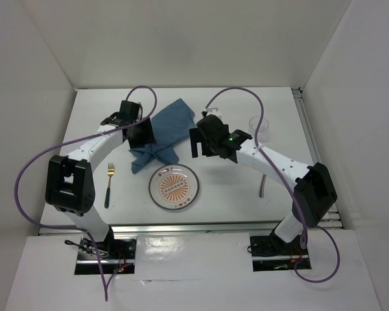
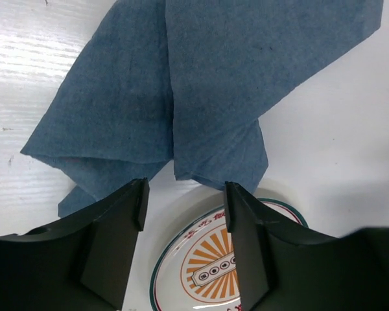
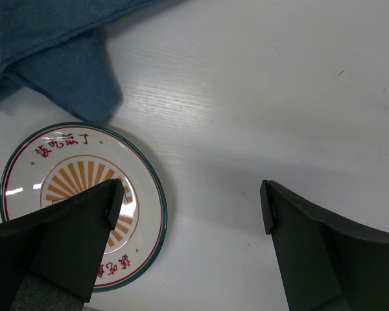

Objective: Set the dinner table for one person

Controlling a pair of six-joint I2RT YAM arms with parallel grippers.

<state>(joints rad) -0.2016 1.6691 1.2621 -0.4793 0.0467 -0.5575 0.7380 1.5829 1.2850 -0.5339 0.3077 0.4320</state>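
The white dinner table holds a round plate with an orange sunburst and green rim at the front middle. A crumpled blue cloth lies just behind it. A fork with gold tines and a dark handle lies left of the plate. My left gripper is open and empty over the cloth's left part. In the left wrist view the gripper hangs above the cloth's near edge and the plate. My right gripper is open and empty. In the right wrist view it spans the plate's right rim and bare table.
A clear glass stands at the back right. A thin metal utensil lies right of the plate, near the right arm. White walls close in the table on the left, back and right. The cloth's corner shows in the right wrist view.
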